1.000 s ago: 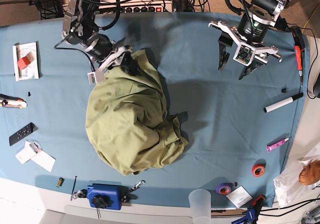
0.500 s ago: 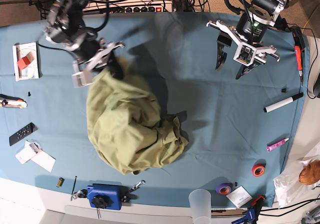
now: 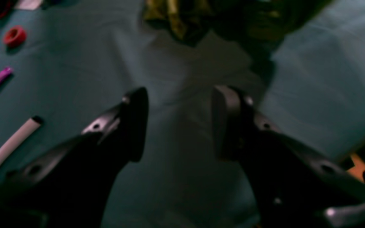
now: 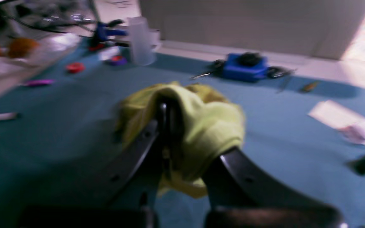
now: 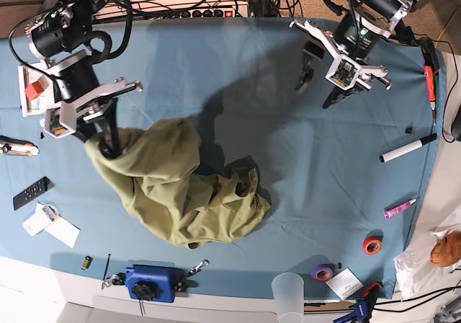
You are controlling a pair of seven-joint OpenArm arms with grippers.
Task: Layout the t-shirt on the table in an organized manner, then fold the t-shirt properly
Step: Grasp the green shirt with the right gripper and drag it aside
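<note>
We see the right hand (image 5: pixel 108 146) pinching an edge of the t-shirt (image 5: pixel 184 197) — the rest lies crumpled on the counter (image 5: pixel 288 157). The left hand (image 5: pixel 322 85) hangs spread and empty, well apart from it.

Olive-green t-shirt (image 5: pixel 180 193): wrinkled, bunched in a heap on left-centre of the table (image 5: pixel 317 186), not spread. One end pulled up & out toward table's left side, rest trails in crumpled folds toward near edge. Table: wide, smooth blue-teal cloth, white rim at near edge.
</note>
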